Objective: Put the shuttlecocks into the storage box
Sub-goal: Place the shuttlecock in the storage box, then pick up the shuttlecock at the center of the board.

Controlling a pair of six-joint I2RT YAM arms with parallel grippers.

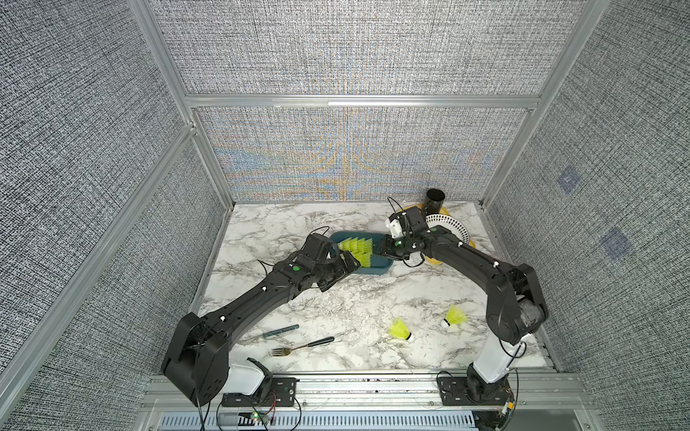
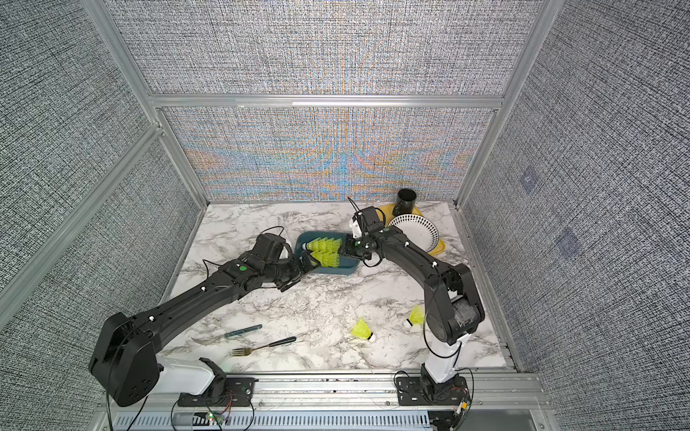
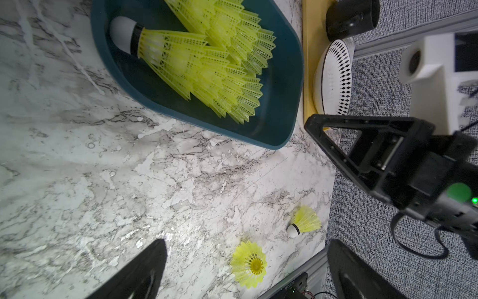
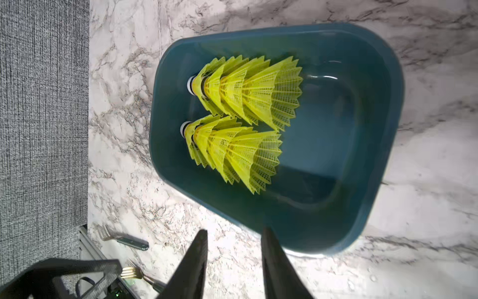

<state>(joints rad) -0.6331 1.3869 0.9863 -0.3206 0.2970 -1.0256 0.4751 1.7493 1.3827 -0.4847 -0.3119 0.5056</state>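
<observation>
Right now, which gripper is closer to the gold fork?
Left. The left gripper hovers open by the storage box at its left end, on the side toward the gold fork; the right gripper is over the box's right end, farther away.

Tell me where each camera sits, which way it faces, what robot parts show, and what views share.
Top views: high above the arm bases, looking down on the table; left arm, right arm whole.
Right wrist: on that arm, past the part-open right tool into the storage box.
Left wrist: on that arm, past the open left tool across the table to two loose shuttlecocks; right tool visible.
Shared: all four show the box's nested shuttlecocks.
</observation>
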